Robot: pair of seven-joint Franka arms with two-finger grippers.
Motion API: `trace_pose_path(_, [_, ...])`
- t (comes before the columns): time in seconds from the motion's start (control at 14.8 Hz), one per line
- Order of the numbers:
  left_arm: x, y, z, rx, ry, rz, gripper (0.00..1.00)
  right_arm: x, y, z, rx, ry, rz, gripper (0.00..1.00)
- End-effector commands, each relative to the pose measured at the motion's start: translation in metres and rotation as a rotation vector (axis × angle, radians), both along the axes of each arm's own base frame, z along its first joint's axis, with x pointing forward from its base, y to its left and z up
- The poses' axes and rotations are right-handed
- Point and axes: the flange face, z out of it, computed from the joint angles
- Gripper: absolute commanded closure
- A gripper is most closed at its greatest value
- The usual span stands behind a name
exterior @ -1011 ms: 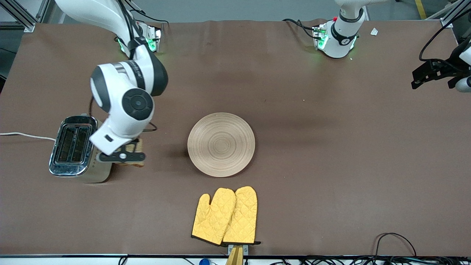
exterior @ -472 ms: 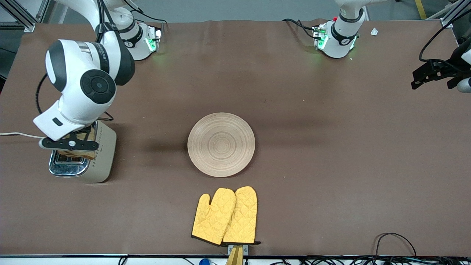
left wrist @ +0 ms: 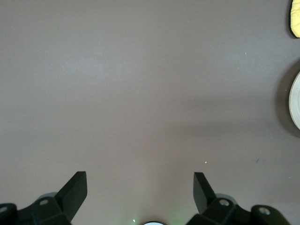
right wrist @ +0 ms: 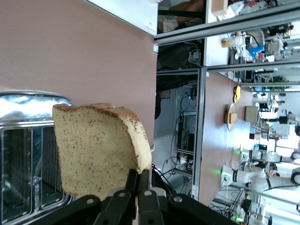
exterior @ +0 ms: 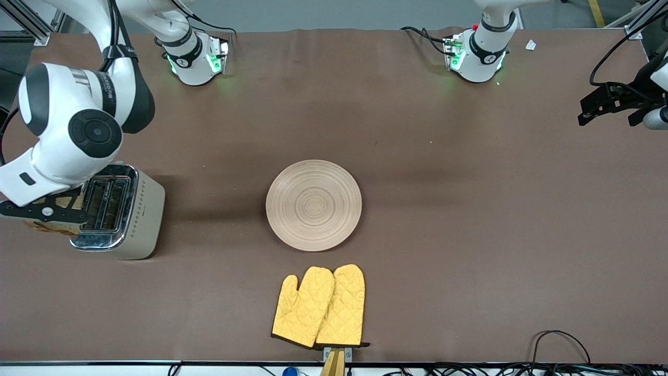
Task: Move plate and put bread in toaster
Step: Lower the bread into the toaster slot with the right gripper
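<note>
Brown matting is covering the counter [exterior: 443, 209], and everything is sitting on it.

At the right arm's end, the right gripper [exterior: 44, 216] is hanging just off the outer edge of the toaster [exterior: 117, 211], its fingers [right wrist: 133, 187] pinching the bread [right wrist: 98, 150] by one edge so the slice is standing upright in the air beside the chrome top. Both slots are showing dark and unfilled.

Mid-counter, the plate [exterior: 313, 204] is lying flat with nothing on it. A pair of yellow oven mitts [exterior: 319, 306] is lying nearer the front camera than the plate, apart from it.

At the left arm's end, the left arm is waiting, its left gripper [exterior: 608, 103] hovering over the counter's edge with fingers [left wrist: 75, 192] spread wide and gripping nothing.
</note>
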Motion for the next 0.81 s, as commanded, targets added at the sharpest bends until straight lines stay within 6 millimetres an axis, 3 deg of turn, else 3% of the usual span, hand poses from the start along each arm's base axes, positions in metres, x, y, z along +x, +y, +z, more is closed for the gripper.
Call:
trace_pose_path(0.0, [-0.003,0.001,0.007,-0.010,-0.010,-0.007,0.00,-0.010,0.016,-0.038,-0.037,-0.070,-0.048,1.00])
trace_pose_path(0.13, [-0.003,0.003,0.007,-0.010,-0.010,-0.004,0.00,-0.024,0.047,-0.065,-0.042,-0.121,-0.062,1.00])
trace_pose_path(0.34, [-0.003,0.004,0.007,-0.010,-0.010,-0.004,0.00,-0.046,0.069,-0.102,-0.068,-0.131,-0.078,1.00])
trace_pose_path(0.47, [-0.003,0.005,0.007,-0.012,-0.010,-0.003,0.00,-0.053,0.067,-0.104,-0.077,-0.120,-0.082,1.00])
trace_pose_path(0.74, [-0.003,0.007,0.007,-0.012,-0.010,0.000,0.00,-0.053,0.040,-0.072,-0.117,-0.095,-0.067,1.00])
